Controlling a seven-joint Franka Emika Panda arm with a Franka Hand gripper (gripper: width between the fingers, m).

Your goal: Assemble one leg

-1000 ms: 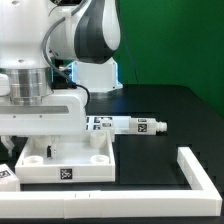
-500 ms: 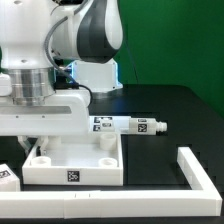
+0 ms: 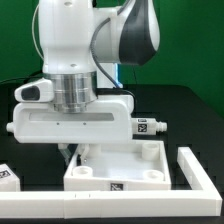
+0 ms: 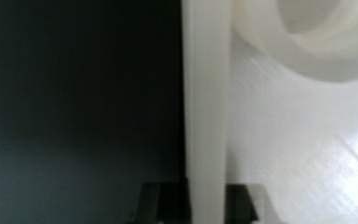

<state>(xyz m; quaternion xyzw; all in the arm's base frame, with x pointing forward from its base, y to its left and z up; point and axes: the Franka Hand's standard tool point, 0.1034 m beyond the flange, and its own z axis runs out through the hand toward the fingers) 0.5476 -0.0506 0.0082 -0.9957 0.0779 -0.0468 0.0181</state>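
My gripper (image 3: 72, 153) is shut on the upright rim of the large white square panel (image 3: 120, 172), which rests on the black table. In the wrist view the two dark fingertips (image 4: 158, 203) clamp the thin white rim (image 4: 202, 110), with my gripper (image 4: 201, 198) astride it and a round corner hole beside it. A leg (image 3: 150, 127), a short white peg with marker tags, lies behind the panel; my hand hides most of it. The panel's right side lies close to the long white L-shaped bar (image 3: 200, 172).
Another small white tagged piece (image 3: 5, 178) lies at the exterior view's lower left edge. The robot's base stands on the table, toward its back. The L-shaped bar fences the panel on the exterior view's right and front.
My arm has slid the panel toward the exterior view's right, up near the L-shaped bar. My hand now covers most of the leg behind it.
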